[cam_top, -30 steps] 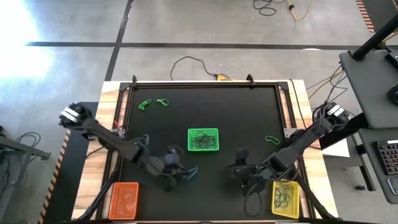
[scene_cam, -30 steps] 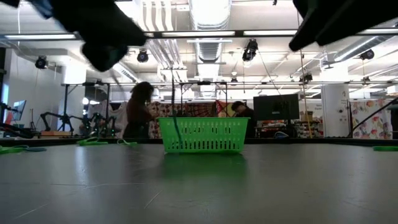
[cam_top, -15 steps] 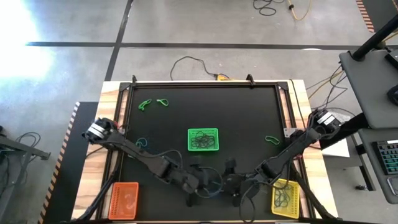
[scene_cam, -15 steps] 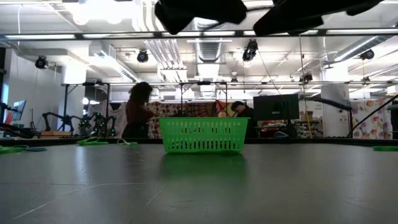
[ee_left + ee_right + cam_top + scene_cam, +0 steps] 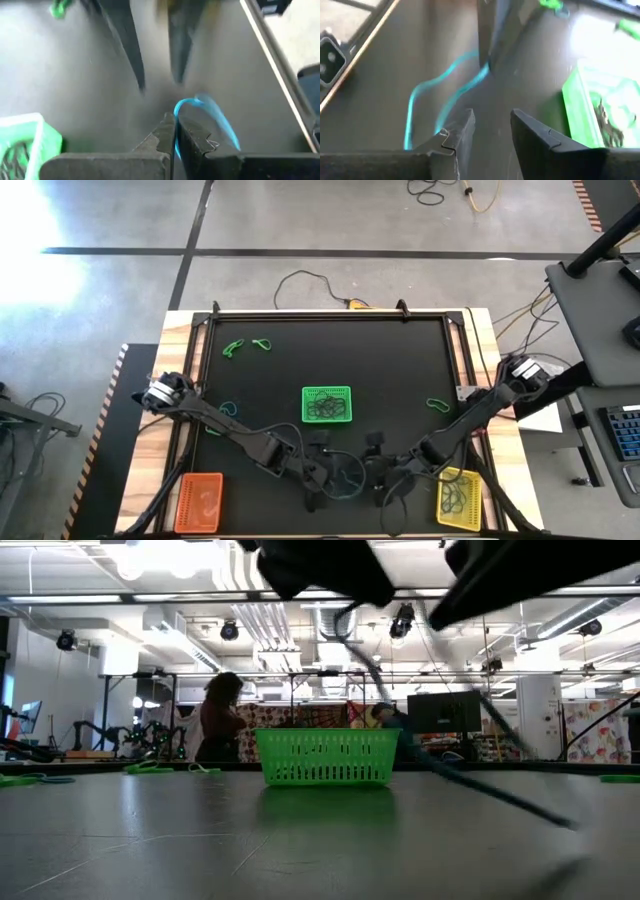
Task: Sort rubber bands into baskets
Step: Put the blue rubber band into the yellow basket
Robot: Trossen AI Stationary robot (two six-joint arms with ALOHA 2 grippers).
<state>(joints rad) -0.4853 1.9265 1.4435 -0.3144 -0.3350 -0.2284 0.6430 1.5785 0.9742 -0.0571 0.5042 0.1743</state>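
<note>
Item: blue rubber band (image 5: 202,112), pinched in closed left gripper (image 5: 174,131), now brought beside right gripper (image 5: 490,122), whose part-open fingers are narrowing—handover likely under way.

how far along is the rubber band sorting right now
Partly done. The green basket and yellow basket already hold bands; the orange basket looks empty. In hand: the left gripper is shut on a blue band, with the right gripper open close by at the table's front middle. Left: loose green bands at the back left, another at right, one at left.
</note>
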